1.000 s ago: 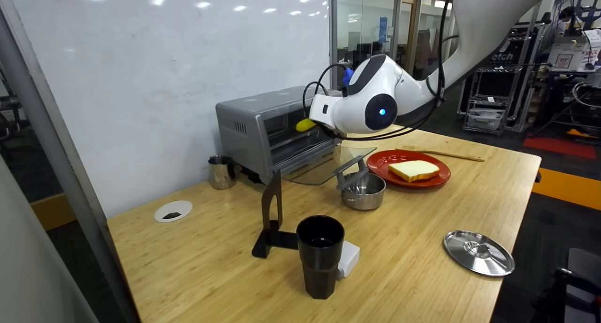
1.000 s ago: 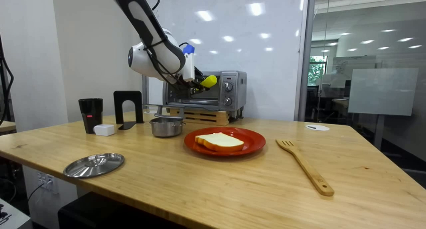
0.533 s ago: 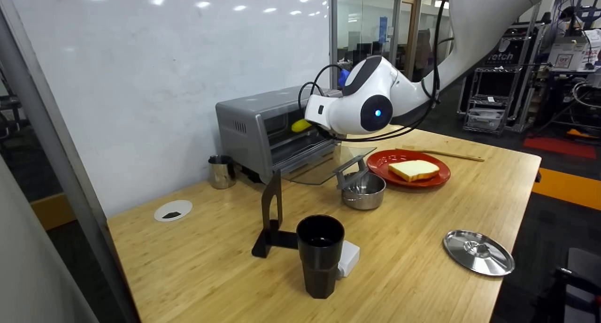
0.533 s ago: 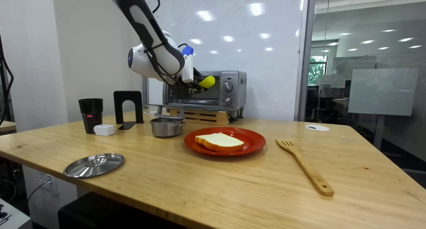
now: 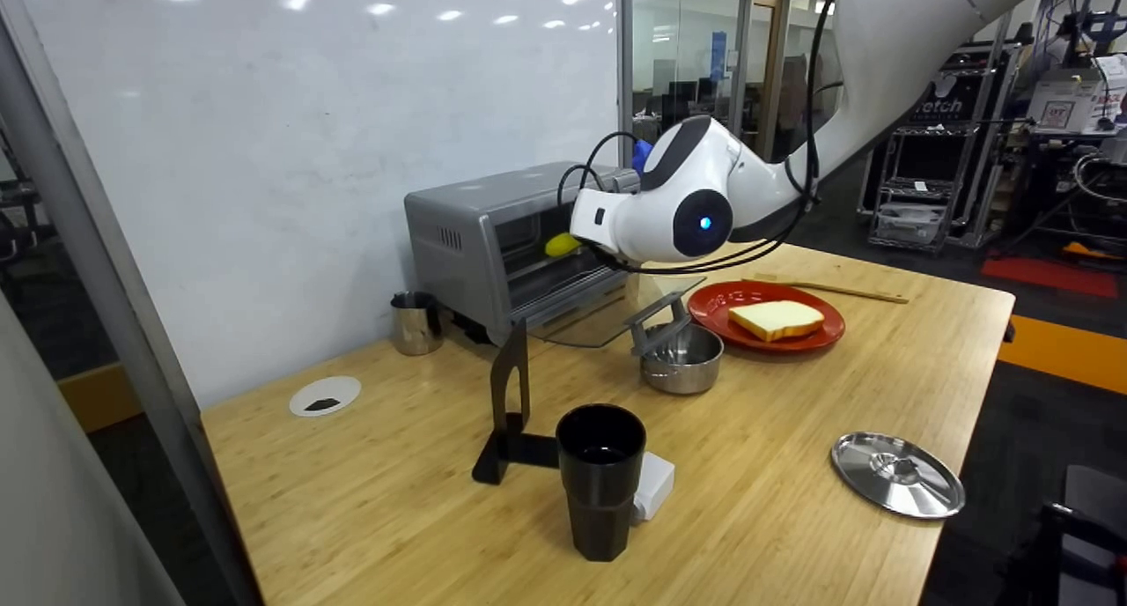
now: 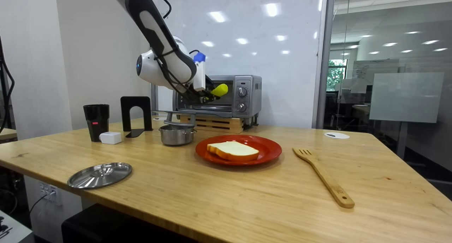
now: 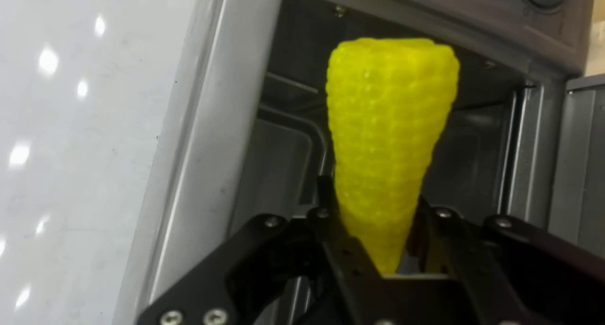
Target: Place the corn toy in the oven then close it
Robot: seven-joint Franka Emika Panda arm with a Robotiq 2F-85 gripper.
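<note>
Tool (image 7: 375, 197) and corn (image 7: 390, 112) sit slightly lower than in the earlier frame, seen in both exterior views; things on the surface (image 6: 282, 200) haven't shifted. Tool is pinched onto the corn's narrow end, thick end pointing out ahead, corn held clear of the surface. Arm (image 5: 898, 51) comes in from above, blue piece (image 6: 199, 57) at the wrist. Corn is at the opening of the oven (image 5: 453, 262); can't tell whether its tip has crossed in. Door (image 5: 607, 317) down, handle (image 6: 180, 123) by the rim of the pot (image 5: 682, 377), contact unclear. Oven stands on a wooden rack (image 6: 212, 123); steel cup (image 5: 416, 324) near it. Plate (image 6: 270, 153) near pot, bread (image 6: 233, 149) on it. Spatula (image 6: 328, 179) lying beside plate, away from pot. Lid (image 6: 100, 176) flat near the surface's edge, well apart from pot. Black cup (image 6: 97, 121) upright, white block (image 6: 112, 138) just beside it, touching or not unclear. Bookend (image 6: 136, 101) upright, between black cup and oven.
</note>
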